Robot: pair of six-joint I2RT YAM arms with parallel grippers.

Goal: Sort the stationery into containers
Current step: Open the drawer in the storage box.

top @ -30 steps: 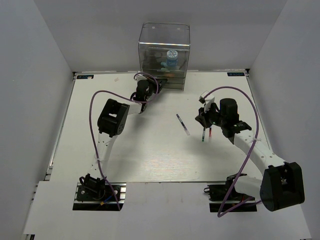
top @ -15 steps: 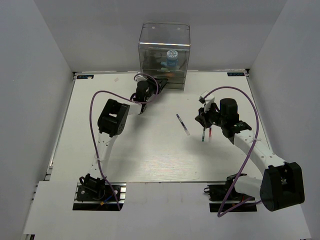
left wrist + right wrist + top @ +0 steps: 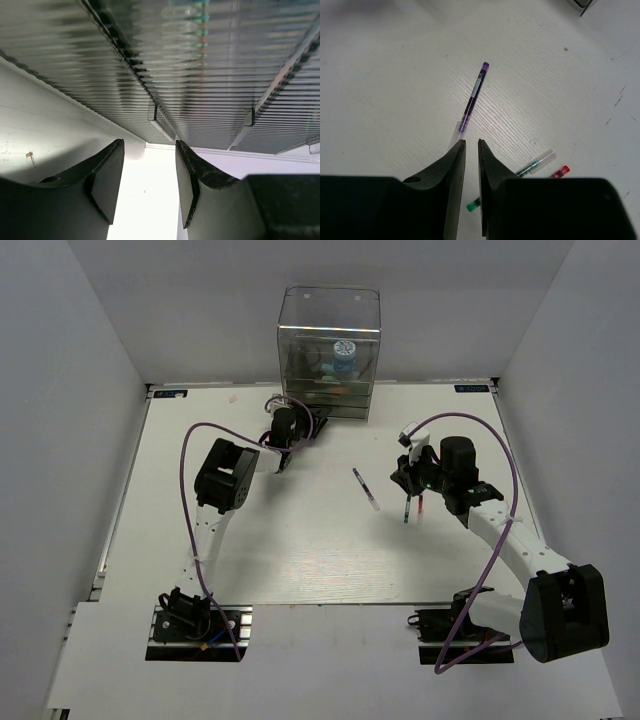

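The clear organiser [image 3: 328,315] stands at the back of the table. A blue-and-white roll [image 3: 344,351] and teal markers [image 3: 329,368] lie inside it. My left gripper [image 3: 306,424] sits just in front of its base, open, with nothing between the fingers [image 3: 149,146]; the ribbed grey drawers [image 3: 200,75] fill the top of the left wrist view. My right gripper [image 3: 405,478] hovers over the table, its jaws a narrow gap apart and empty [image 3: 471,142]. A purple pen [image 3: 365,488] [image 3: 472,97] lies ahead of it. A green pen [image 3: 535,162] and a red pen [image 3: 561,171] lie beside it.
White walls close in the table on the left, right and back. Purple cables loop from both arms. The green pen [image 3: 407,510] and red pen [image 3: 420,506] lie side by side under the right wrist.
My left gripper has gone from shut to open in front of the organiser's base and shifted slightly. The right arm and the pens have not moved.
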